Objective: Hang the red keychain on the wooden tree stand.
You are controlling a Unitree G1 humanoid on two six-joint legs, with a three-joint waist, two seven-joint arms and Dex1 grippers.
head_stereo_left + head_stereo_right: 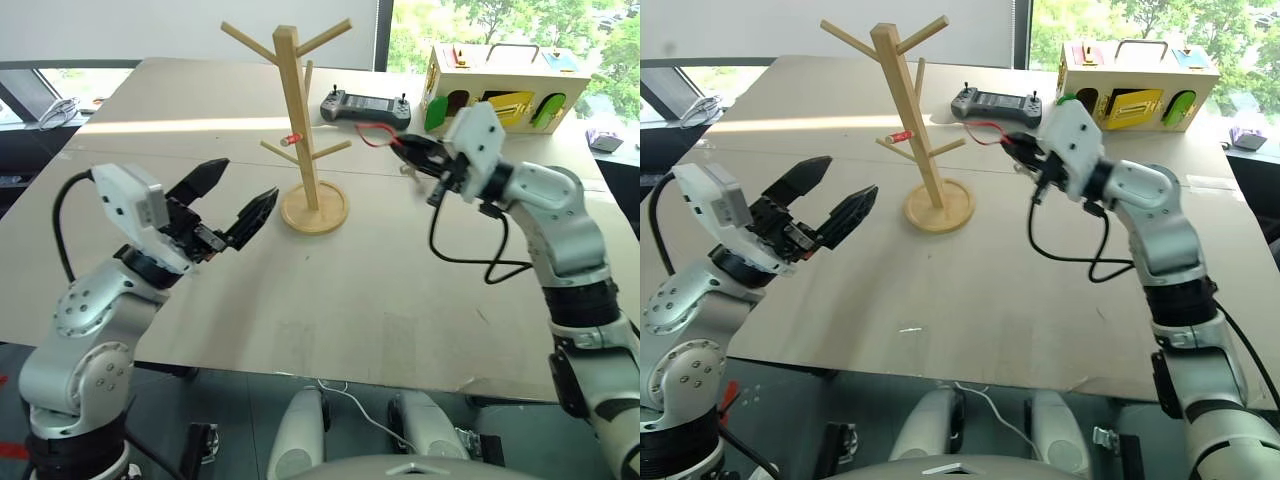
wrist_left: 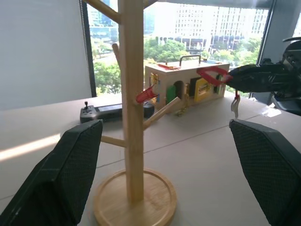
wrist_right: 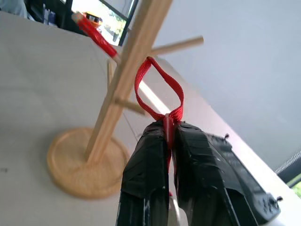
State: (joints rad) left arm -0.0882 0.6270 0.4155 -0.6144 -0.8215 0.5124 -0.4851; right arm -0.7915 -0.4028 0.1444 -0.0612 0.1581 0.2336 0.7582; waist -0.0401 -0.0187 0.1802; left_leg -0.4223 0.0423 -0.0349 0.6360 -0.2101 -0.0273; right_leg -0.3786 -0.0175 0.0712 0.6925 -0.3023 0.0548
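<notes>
Wide table (image 1: 330, 300); my right gripper (image 1: 411, 152) pinches red keychain (image 1: 372, 136), left gripper (image 1: 240, 200) gapes empty. I'd slide loop onto wooden tree stand (image 1: 300, 120) peg at nine o'clock.

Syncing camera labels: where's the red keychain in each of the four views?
Left eye: red keychain right of centre, loop poking from the shut right gripper.
Right eye: upper middle, same grip.
Left wrist: upper right, key dangling beneath.
Right wrist: centre, loop rising from the fingertips.
Shared landmark: wooden tree stand, beside the keychain everywhere.
</notes>
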